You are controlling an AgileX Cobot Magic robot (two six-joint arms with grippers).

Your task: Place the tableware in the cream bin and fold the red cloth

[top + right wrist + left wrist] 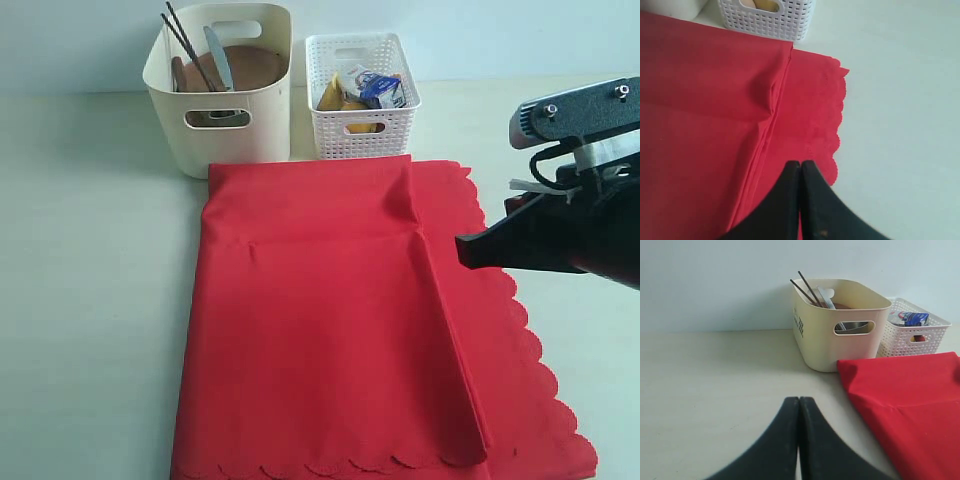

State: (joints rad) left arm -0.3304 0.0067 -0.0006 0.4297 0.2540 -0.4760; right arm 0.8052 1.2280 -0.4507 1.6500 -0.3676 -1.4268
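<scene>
Nearest the lens, the black right gripper (462,250) (800,163) hangs over the right part of the large bright red rectangular fabric cloth (320,330) (700,115). Its jaws are pressed together and hold nothing. The cloth lies spread on the pale table (90,300). A folded-over layer ends in a long crease just to the left of this gripper's tips, and the scalloped edge runs beside them on the other side.

The left gripper (799,400) is likewise closed and empty, high over bare table. A corner of the red cloth (905,400) lies near it, on the side towards the right arm.

Ahead of the left gripper, past the cloth's far edge, stands the tall cream plastic bin (260,135) (820,340). It holds the dark chopsticks (180,35) (807,287), a steel table knife (220,55) and a round brown wooden plate (250,65). Just beside the bin, well beyond the right gripper, sits a smaller white lattice basket (365,130) (900,340) (765,20) with yellow food and a small blue-and-white carton (380,85).
</scene>
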